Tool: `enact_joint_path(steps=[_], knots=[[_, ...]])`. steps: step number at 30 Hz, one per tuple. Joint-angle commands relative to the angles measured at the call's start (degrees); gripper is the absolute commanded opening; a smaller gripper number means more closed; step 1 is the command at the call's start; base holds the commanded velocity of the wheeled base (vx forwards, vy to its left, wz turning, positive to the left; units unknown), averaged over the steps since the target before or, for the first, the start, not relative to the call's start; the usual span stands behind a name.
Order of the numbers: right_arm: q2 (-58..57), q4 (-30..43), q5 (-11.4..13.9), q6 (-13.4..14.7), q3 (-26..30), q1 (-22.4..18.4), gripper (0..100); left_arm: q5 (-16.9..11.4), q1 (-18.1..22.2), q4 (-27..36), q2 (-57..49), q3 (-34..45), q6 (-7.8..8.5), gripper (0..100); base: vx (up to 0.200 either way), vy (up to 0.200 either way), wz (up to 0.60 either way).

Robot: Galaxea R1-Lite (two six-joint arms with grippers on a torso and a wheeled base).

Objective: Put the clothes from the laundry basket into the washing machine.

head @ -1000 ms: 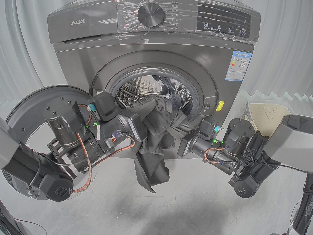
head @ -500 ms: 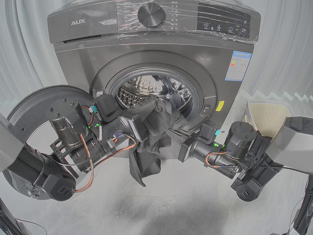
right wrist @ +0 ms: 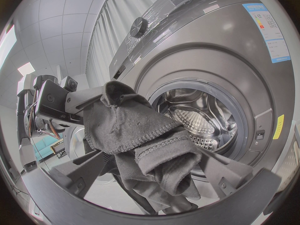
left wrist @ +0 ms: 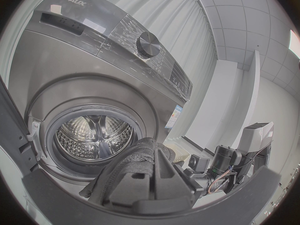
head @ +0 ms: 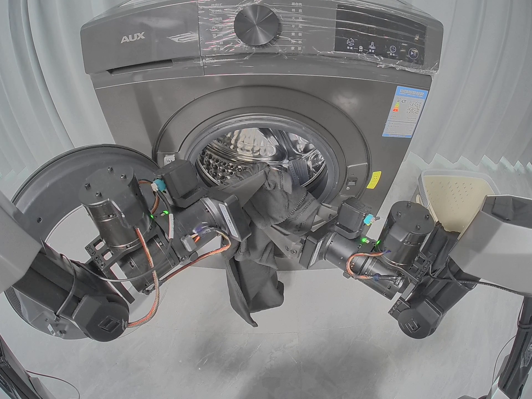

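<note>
the left gripper point(head: 259, 181) is clenched on a dark garment point(head: 271, 209) just in front of the washer point(head: 255, 90), at the lower rim of its open port. the garment's top is bunched at that rim and is not yet inside the drum point(head: 249, 145). the rest hangs down the washer's front toward the floor. the right gripper point(right wrist: 151, 155) sits just below the port, released, its fingers point(right wrist: 89, 167) spread wide with a bunched fold of the garment between them. the door point(head: 50, 189) stands open on the washer's left. the basket point(head: 454, 192) stands by the washer's right front corner.
</note>
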Motion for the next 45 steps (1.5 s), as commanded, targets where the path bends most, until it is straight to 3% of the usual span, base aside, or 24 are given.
enact_joint_path(steps=[1, 4, 5, 23, 24, 30, 45], knots=[[0.6, 0.0, 0.0, 0.0, -0.3, 0.0, 100, 0.0, 0.0, 0.0, 0.0, -0.1, -0.03, 0, 0.0, 0.0, 0.0], [0.6, 0.0, -0.1, 0.0, -0.1, 0.0, 100, 0.0, 0.0, 0.0, -0.1, -0.1, -0.03, 0, 0.0, 0.0, 0.0], [0.6, 0.0, -0.1, 0.0, -0.1, 0.0, 0, 0.0, 0.0, 0.0, -0.1, -0.1, -0.03, 0, 0.0, 0.0, 0.0], [-0.6, -0.1, -0.6, 0.0, 0.8, 1.9, 0, -0.1, 0.5, 0.0, 0.3, 0.1, 0.05, 0, 0.0, 0.0, 0.0], [-1.5, -0.1, -1.6, 0.0, 1.9, 2.0, 0, 0.1, 1.8, 0.2, 0.5, -0.1, -0.12, 100, 0.0, 0.0, 0.0], [-5.3, -0.1, -1.7, -0.1, 5.6, 2.0, 0, 0.6, 4.9, -0.4, 2.0, -0.1, -0.39, 100, 0.0, 0.0, 0.0], [-7.3, 0.1, -1.5, -0.3, 7.9, 2.0, 0, -0.1, 5.4, -0.8, 2.2, 4.2, 0.14, 100, 0.0, 0.0, 0.0]])
